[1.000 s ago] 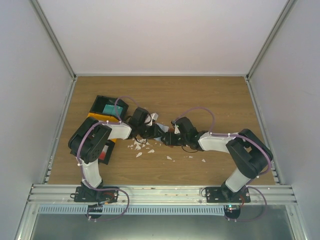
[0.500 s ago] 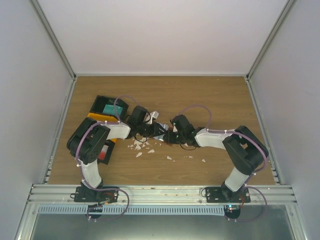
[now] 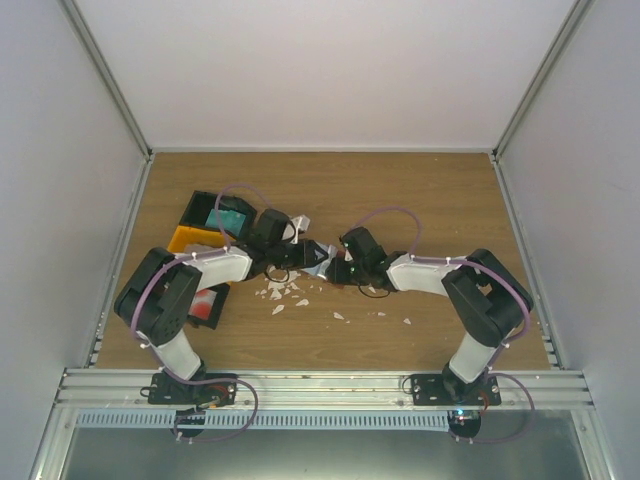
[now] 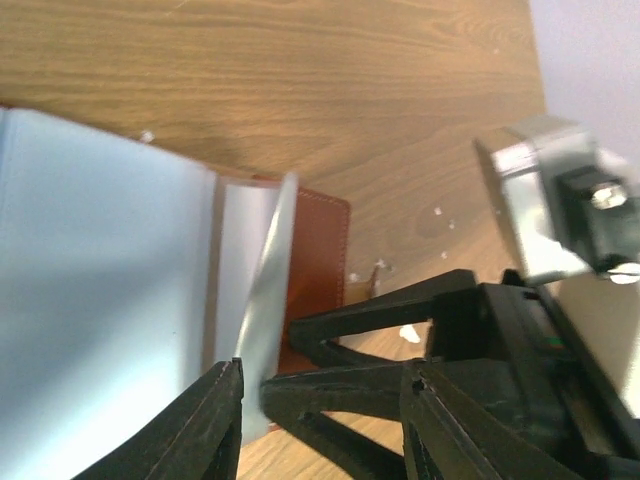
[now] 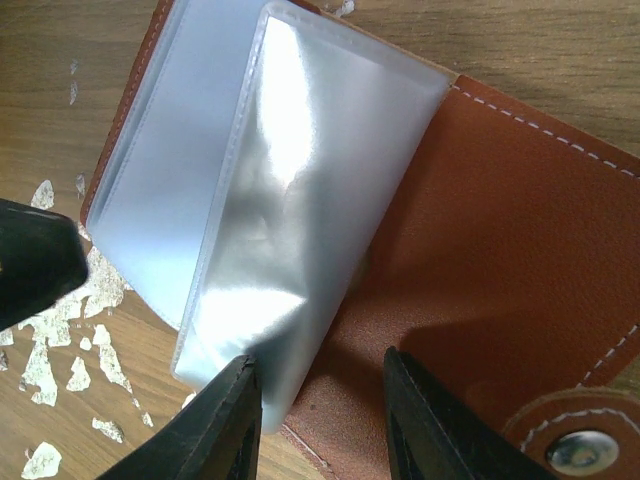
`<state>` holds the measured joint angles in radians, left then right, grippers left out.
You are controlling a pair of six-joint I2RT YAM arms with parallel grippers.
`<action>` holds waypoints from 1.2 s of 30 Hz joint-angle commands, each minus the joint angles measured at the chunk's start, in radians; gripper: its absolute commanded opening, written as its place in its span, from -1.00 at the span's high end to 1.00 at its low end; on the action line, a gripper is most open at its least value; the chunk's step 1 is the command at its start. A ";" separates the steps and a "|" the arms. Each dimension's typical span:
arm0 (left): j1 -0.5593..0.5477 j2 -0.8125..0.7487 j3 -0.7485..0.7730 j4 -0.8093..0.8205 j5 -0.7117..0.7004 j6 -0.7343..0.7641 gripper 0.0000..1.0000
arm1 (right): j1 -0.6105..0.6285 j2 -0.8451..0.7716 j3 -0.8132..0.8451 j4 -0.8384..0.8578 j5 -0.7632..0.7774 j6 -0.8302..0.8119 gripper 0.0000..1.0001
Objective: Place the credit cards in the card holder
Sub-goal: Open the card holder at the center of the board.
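The card holder (image 5: 500,250) lies open on the wood between both grippers, reddish-brown leather with clear plastic sleeves (image 5: 290,220); it also shows as the card holder (image 4: 315,260) and the card holder (image 3: 318,257). My right gripper (image 5: 325,415) is open just above its leather, with the left finger against a lifted sleeve. My left gripper (image 4: 320,420) is open at the sleeves' edge, and the right gripper's fingers (image 4: 380,310) show between its jaws. One teal credit card (image 3: 221,217) lies in the tray. A red credit card (image 3: 206,300) shows beside the left arm.
A black-and-orange compartment tray (image 3: 190,238) stands at the left, partly under the left arm. White scraps (image 3: 280,292) are scattered on the wood in front of the grippers. Grey walls and metal rails close in the table on three sides.
The left arm's elbow has swung left and toward the base, and its jaws have widened. The right gripper's jaws have narrowed, and it has edged left onto the holder.
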<state>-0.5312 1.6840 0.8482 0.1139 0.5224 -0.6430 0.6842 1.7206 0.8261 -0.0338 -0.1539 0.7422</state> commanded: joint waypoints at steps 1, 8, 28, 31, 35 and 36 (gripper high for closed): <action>0.000 0.032 0.013 -0.041 -0.049 0.027 0.07 | -0.003 0.045 -0.029 -0.091 0.067 0.014 0.31; 0.000 0.098 0.036 -0.030 0.012 0.025 0.23 | -0.002 -0.009 -0.050 -0.053 0.040 0.010 0.46; -0.043 0.252 0.152 0.020 0.211 0.068 0.25 | -0.019 -0.378 -0.095 -0.149 0.195 0.090 0.21; -0.055 0.266 0.147 0.020 0.207 0.071 0.25 | -0.030 -0.357 -0.070 -0.147 0.167 0.083 0.24; -0.063 0.267 0.129 0.026 0.197 0.070 0.28 | -0.039 -0.285 -0.038 -0.119 0.106 0.081 0.44; -0.064 0.266 0.125 0.026 0.192 0.070 0.31 | -0.041 -0.265 -0.032 -0.110 0.094 0.083 0.48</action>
<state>-0.5846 1.9427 0.9813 0.1089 0.7151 -0.5911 0.6540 1.3914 0.7528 -0.1638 -0.0154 0.8211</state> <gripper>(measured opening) 0.364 0.291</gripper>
